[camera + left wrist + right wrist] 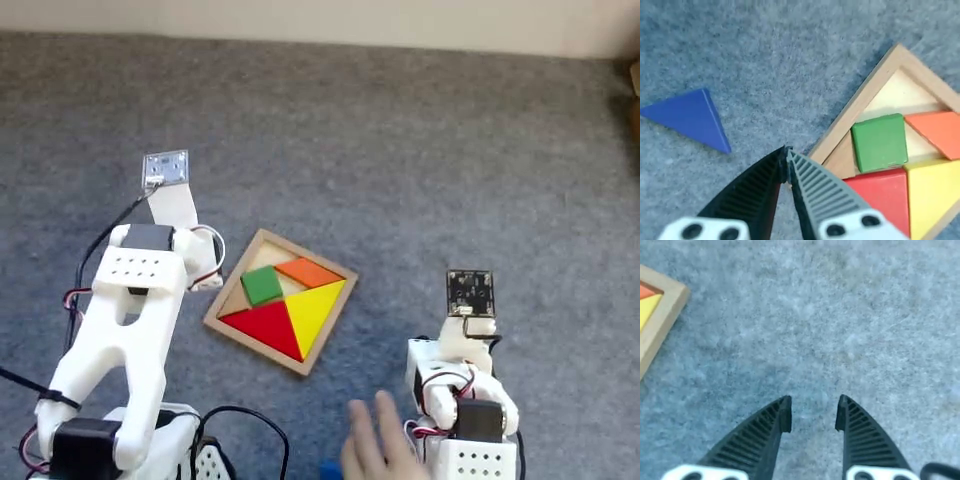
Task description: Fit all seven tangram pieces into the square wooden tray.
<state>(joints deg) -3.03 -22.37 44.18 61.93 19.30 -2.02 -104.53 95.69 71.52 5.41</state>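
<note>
the left pincer (786,151) has its two fingers pressed together with nothing between them. its tip is low over the grey worktop (765,60), just beside the outer edge of the square wooden tray (857,100). the nearest piece inside is the plain wood-coloured triangle, just past the rim, then the green square. next to it lies the red triangle (880,192), then the yellow triangle (935,195) and the orange piece (937,130). the corner of the tray beyond the green square is bare pale wood. on the other side of the pincer, well apart from the tray, a blue triangle (690,117) lies flat on the worktop.

the right pincer (813,414) has its fingers apart and holds nothing. it is over plain grey worktop, and one corner of the tray sits well off to one side of it.

from above, the tray lies tilted like a diamond between the two arms.
</note>
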